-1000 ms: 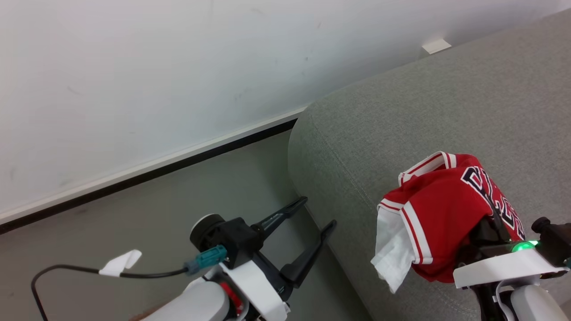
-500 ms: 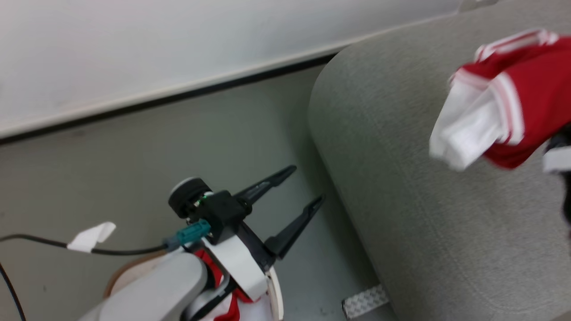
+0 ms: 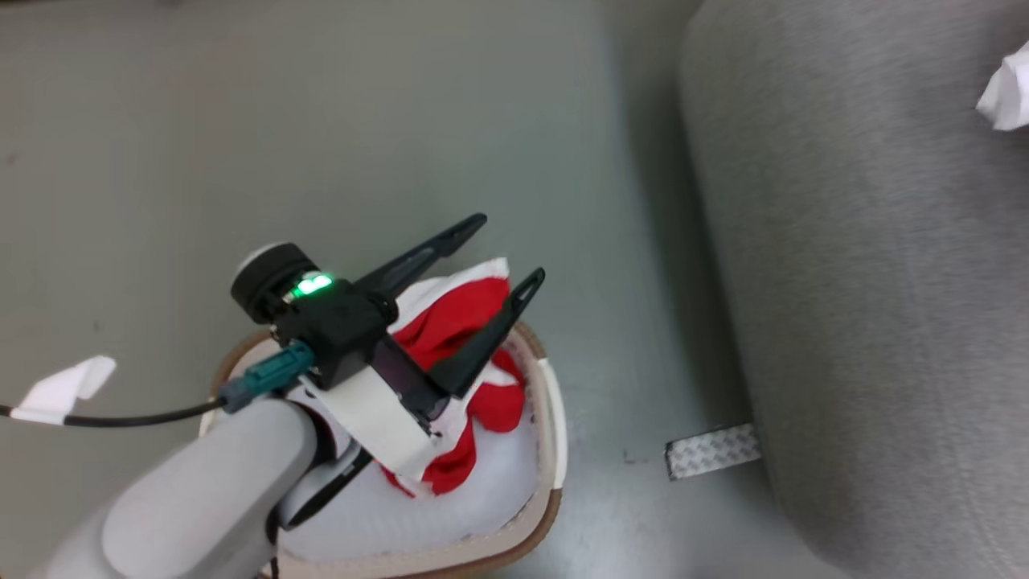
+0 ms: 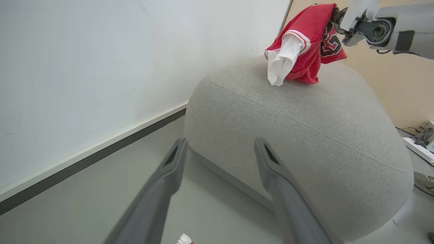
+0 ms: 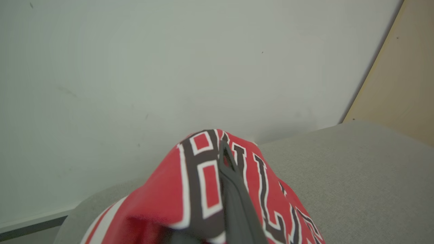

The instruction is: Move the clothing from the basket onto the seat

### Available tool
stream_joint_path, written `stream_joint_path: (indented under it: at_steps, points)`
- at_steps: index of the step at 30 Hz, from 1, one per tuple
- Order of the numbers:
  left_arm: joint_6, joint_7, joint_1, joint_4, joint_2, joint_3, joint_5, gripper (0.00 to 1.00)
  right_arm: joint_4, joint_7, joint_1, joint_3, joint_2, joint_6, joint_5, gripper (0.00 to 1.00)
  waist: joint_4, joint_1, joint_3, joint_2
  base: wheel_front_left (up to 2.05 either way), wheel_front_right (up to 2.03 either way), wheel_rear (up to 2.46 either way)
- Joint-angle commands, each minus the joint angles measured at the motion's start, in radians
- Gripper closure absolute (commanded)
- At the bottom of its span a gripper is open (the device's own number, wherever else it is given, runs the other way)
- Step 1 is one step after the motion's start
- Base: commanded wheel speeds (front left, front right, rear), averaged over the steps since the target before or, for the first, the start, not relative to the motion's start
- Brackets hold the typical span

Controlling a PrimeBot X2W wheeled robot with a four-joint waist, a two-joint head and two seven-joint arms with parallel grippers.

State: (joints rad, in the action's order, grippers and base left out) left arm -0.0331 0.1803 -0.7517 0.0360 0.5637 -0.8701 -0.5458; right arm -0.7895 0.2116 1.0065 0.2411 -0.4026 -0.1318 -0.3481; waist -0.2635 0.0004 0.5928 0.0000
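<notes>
Here: one jersey (image 4: 305, 44) in right claw (image 5: 224, 154), one red garment (image 3: 450, 326) in basket (image 3: 556, 426).

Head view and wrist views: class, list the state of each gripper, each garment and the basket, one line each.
left gripper, open, above the basket
right gripper, shut on the jersey
jersey, bunched, held over the seat
basket, upright on the floor, holding clothing
clothing, crumpled, not gripped
</notes>
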Motion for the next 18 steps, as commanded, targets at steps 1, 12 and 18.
stream_joint_path:
  at_steps: [1,12,18]
  points:
    - [0.002,0.002,-0.012,0.004,0.009,0.007,0.014,0.0,-0.025,-0.008,0.014,0.007,-0.012,0.002,0.025,1.0,0.047,-0.0004,0.054,0.0,0.0,0.0,0.0]
    - [0.012,0.032,0.029,-0.034,0.004,0.006,-0.01,0.0,-0.254,-0.241,-0.004,-0.095,0.015,0.002,0.21,0.0,0.017,-0.0004,-0.024,0.0,0.0,0.0,0.0]
    - [0.033,0.058,0.09,-0.088,-0.022,0.011,-0.038,0.0,-0.228,-0.319,-0.063,-0.281,0.014,0.002,0.166,0.0,-0.006,-0.0004,-0.176,0.0,0.0,0.0,0.0]
